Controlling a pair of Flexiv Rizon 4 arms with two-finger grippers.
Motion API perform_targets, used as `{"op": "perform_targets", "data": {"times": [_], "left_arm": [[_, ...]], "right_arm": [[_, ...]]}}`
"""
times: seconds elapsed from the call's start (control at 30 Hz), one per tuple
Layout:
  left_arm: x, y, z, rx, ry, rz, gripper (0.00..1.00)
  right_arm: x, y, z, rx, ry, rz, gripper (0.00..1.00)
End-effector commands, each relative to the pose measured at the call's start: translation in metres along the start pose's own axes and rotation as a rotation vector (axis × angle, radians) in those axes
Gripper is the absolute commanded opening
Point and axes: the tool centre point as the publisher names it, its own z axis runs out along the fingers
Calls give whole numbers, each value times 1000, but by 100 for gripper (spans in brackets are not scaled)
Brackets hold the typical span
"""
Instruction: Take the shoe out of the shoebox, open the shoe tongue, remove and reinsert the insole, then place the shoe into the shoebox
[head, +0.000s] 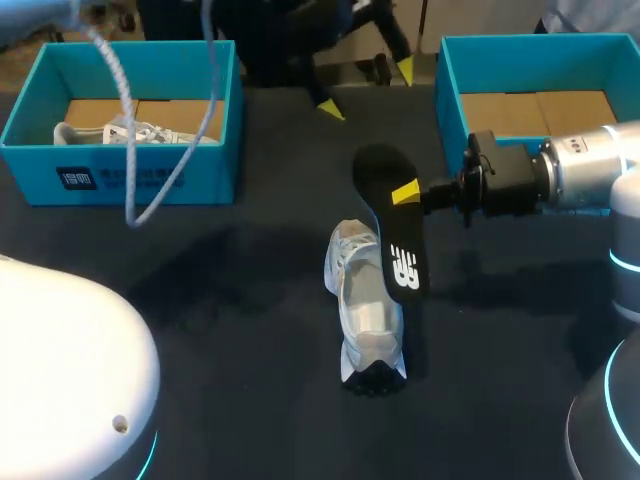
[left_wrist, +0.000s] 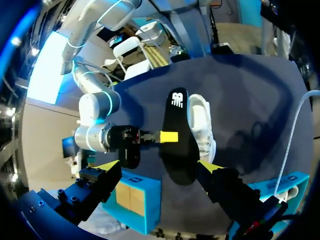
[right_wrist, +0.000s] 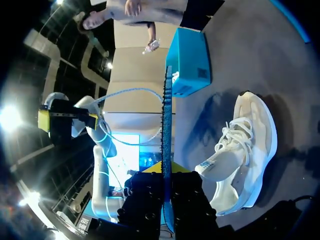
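R gripper is clamped on the black insole, gripping one edge nr its far end. The insole slants over the right side of the white shoe, logo end nearest it; can't tell if they touch. The shoe sits upright on the dark table, outside both boxes. L gripper hangs well above the shoe, fingers spread wide, nothing betw. them. Blue shoebox w/ a second white shoe is far left of the shoe; other blue shoebox is behind-right of it.
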Motion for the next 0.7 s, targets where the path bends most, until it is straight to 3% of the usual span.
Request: {"op": "perform_targets", "data": {"times": [0.03, 0.2, 0.37, 0.7], "left_arm": [[-12, 16, 5, 56, 371, 15, 100], [-21, 26, 15, 38, 478, -12, 100], [-22, 20, 19, 1, 517, -4, 100], [-13, 11, 18, -80, 525, -9, 100]], "right_arm": [[-1, -1, 1, -3, 0, -1, 0], [-1, -1, 1, -3, 0, -1, 0], [-1, -1, 1, -3, 0, -1, 0], [-1, -1, 1, -3, 0, -1, 0]]}}
